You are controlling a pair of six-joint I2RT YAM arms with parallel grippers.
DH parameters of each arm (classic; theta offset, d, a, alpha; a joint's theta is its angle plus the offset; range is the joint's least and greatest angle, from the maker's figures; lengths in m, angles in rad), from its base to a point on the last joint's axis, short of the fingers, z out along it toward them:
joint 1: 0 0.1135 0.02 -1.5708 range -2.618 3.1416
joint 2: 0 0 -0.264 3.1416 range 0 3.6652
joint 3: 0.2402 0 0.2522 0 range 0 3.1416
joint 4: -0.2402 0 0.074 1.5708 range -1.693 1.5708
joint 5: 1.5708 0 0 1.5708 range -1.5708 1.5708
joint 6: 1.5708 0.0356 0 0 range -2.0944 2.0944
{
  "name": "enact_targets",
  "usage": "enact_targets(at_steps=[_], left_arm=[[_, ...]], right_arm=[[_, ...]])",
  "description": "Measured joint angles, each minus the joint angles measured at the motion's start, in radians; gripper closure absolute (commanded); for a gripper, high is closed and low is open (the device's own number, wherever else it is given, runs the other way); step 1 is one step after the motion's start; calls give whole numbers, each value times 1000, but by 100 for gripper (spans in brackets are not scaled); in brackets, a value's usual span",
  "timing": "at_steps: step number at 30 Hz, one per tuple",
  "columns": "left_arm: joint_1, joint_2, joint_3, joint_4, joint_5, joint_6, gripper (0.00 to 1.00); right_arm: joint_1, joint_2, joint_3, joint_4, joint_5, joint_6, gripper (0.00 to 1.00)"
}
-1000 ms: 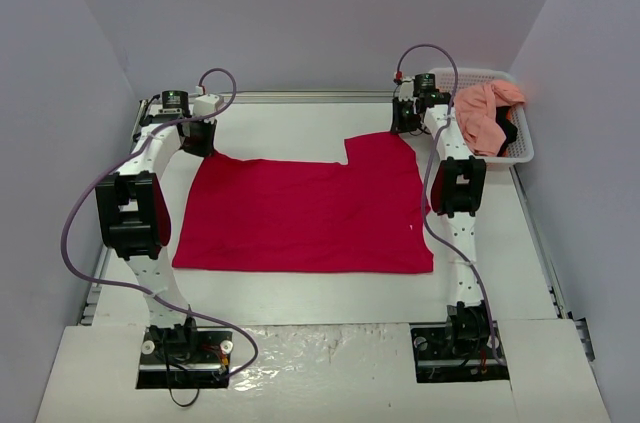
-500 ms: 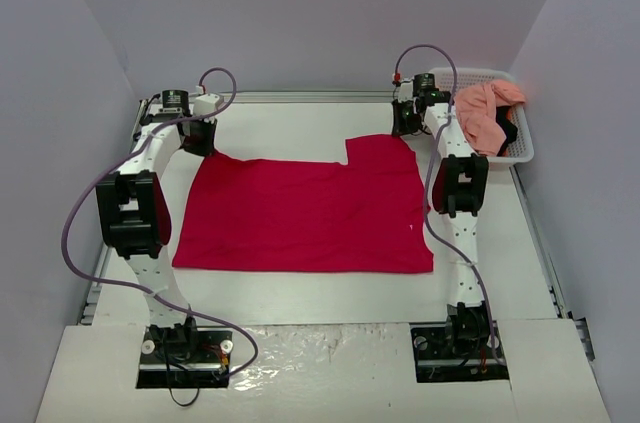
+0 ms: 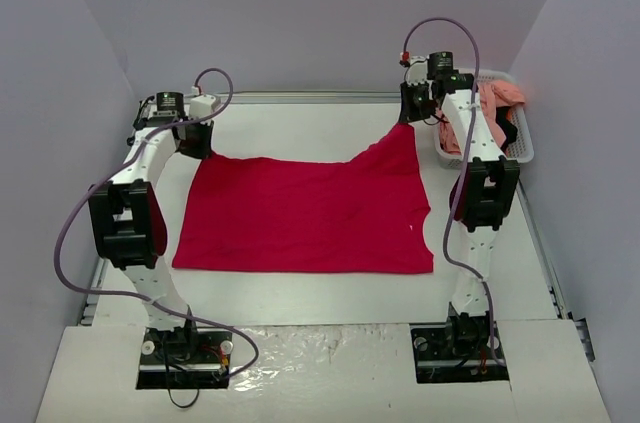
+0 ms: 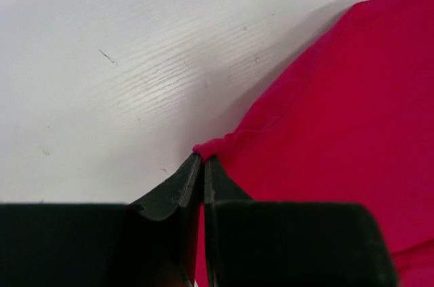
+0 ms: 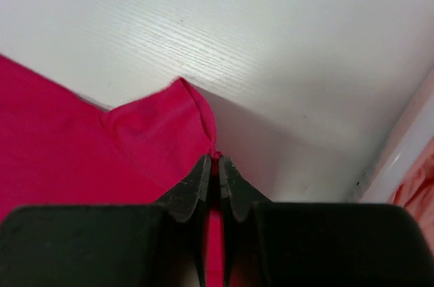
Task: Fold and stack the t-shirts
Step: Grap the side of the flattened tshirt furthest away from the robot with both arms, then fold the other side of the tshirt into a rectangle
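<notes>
Since a second ago, the far right corner of the one crimson t-shirt [image 3: 300,213] is rising off the bench [image 3: 300,288], drawn up by the right gripper [image 3: 408,123], whose jaws are clamping together on the cloth. The left gripper [image 3: 197,148] is likewise pinching the far left corner, low over the bench. The rest is lying flat mid-bench. One salmon pink t-shirt [image 3: 503,95] is sitting with a black garment [image 3: 508,133] in the single white basket [image 3: 526,149] at the far right corner.

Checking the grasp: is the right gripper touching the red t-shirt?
Touching. Right wrist view shows the right gripper pinching the red t-shirt at its corner.
</notes>
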Motion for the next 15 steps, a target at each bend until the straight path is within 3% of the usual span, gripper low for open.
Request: enact_targets(at_steps=[15], left_arm=[[64, -257, -259, 23, 47, 39, 98]], right_arm=[[0, -294, -363, -113, -56, -65, 100]])
